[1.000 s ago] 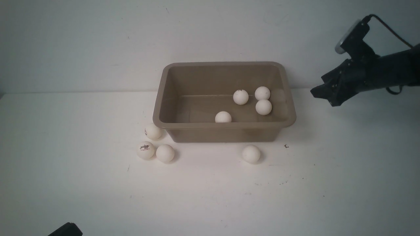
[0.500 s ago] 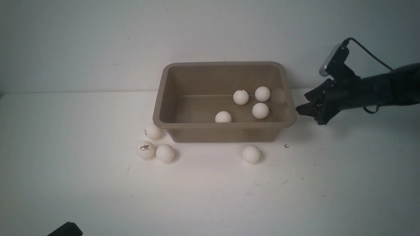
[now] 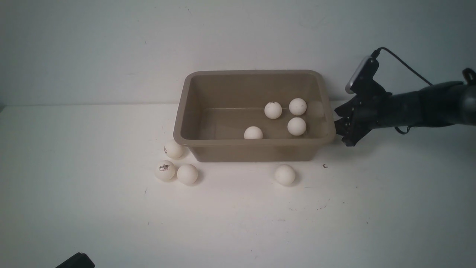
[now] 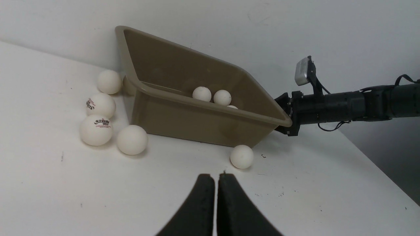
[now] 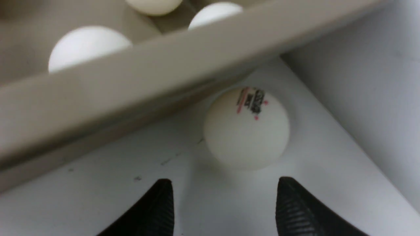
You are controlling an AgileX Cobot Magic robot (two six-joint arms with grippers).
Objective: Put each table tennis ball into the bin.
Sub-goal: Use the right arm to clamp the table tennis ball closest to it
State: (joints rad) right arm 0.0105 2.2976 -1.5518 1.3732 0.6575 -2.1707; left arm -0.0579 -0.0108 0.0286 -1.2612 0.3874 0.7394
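Observation:
The taupe bin (image 3: 253,142) stands mid-table with several table tennis balls (image 3: 273,110) inside. Four more balls (image 3: 165,170) cluster at its left end, and one ball (image 3: 285,175) lies alone in front of it. My right gripper (image 3: 340,128) hangs open, low beside the bin's right end. In the right wrist view a logo-printed ball (image 5: 246,127) rests on the table against the bin's wall (image 5: 164,65), just ahead of the right gripper (image 5: 223,183) and not touched by it. My left gripper (image 4: 215,177) is shut and empty, near the table's front left.
A white wall runs close behind the bin. The table's right edge (image 4: 377,167) drops off beyond the right arm (image 3: 420,106). A small dark mark (image 3: 324,166) lies on the table near the bin's front right corner.
My right gripper has come down and to the left, from above the table to the bin's right end. One ball inside the bin rolled slightly. The left arm is still.

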